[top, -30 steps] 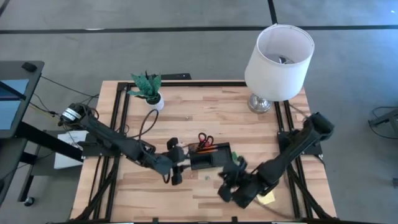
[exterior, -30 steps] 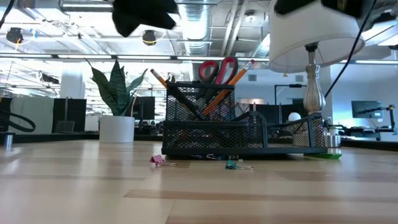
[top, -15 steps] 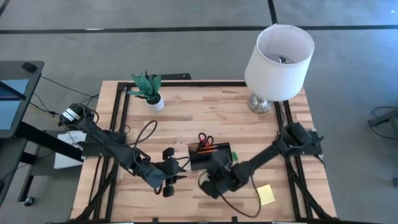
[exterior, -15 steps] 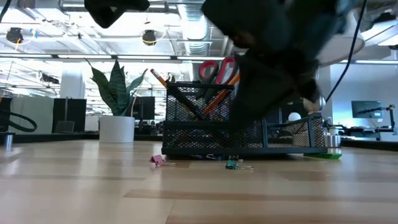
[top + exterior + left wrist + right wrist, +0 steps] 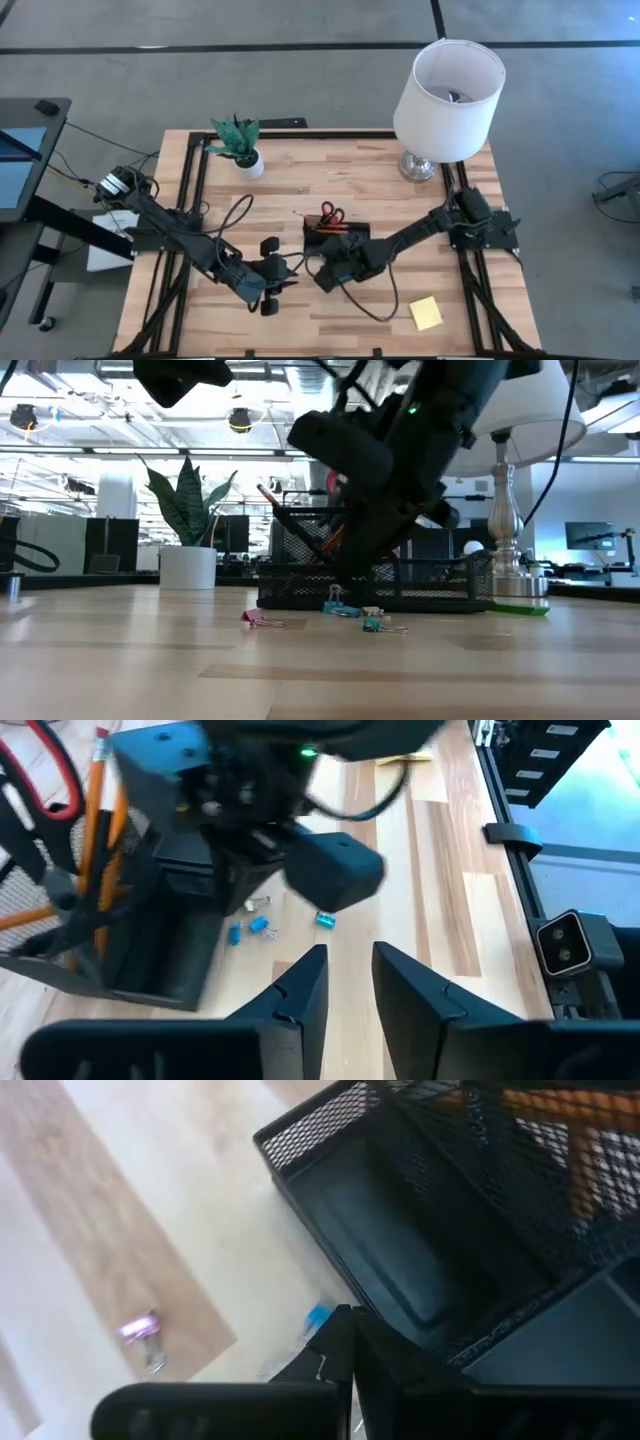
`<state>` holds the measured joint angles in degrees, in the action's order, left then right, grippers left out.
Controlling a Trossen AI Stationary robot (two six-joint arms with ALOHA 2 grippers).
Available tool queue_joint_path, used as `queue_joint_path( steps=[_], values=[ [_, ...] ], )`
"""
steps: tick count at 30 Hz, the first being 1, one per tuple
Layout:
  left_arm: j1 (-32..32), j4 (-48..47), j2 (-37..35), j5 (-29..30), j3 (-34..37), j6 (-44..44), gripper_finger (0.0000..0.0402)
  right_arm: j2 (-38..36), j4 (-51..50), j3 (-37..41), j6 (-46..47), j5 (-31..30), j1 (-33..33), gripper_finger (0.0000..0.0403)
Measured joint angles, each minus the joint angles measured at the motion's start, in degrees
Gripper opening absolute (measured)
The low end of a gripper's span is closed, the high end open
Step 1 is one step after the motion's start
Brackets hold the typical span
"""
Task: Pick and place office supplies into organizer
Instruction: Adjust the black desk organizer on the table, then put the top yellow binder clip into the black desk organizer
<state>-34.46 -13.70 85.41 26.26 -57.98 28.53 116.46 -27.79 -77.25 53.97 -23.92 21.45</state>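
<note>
A pink binder clip point(image 5: 252, 618) lies nearest on the pale, planked butcher-block table point(image 5: 300, 190), with a teal binder clip point(image 5: 375, 625) a little past it and a blue one point(image 5: 333, 607) against the front foot of the organizer point(image 5: 380, 575).

The right gripper point(image 5: 325, 273) reaches low to the table right at the organizer's front edge. In its own wrist view its two dark fingers point(image 5: 345, 1355) appear pressed together with no gap, pinching nothing that can be seen. Just ahead of these jaws is a smooth, shallow black tray compartment walled in fine wire mesh; the blue clip sits just beside the fingertips, and the pink clip lies further out on the bare wood.

The left gripper point(image 5: 267, 297) hovers near, just to the side of the right gripper. Its two flat black fingers point(image 5: 300, 995) stand slightly spread, parallel, with a narrow gap and nothing between them. Ahead of them lie small blue clips point(image 5: 255, 925) on the wood.

The organizer is a black mesh rectangle. Its tall cup section holds red-handled scissors point(image 5: 330, 213), thin orange pencils point(image 5: 100, 820) and black pens, all leaning.

A square yellow sticky-note pad point(image 5: 426, 313) lies flat, well apart from both grippers.

Beyond stand a spiky green potted plant point(image 5: 238, 142) in a white pot and a lamp point(image 5: 447, 88) with a white drum shade and a metal base.
</note>
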Motion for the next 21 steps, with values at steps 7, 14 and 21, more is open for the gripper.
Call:
queue_joint_path(
  steps=[7, 14, 21],
  values=[
    [0.02, -1.20, 0.00, 0.02, 0.00, 0.02, 0.0077, 0.00, -0.01, 0.00, -6.32, 1.64, -3.52, 0.0000],
    [0.02, -1.98, 0.02, -0.19, 0.00, 0.50, 0.0077, 0.00, 0.97, 0.00, -9.45, 2.57, -5.72, 0.0000],
    [-0.58, -6.88, 0.07, -0.43, 0.26, 4.54, 0.0077, -6.41, 3.86, 0.00, -10.93, -1.10, 1.78, 0.0000]
  ],
)
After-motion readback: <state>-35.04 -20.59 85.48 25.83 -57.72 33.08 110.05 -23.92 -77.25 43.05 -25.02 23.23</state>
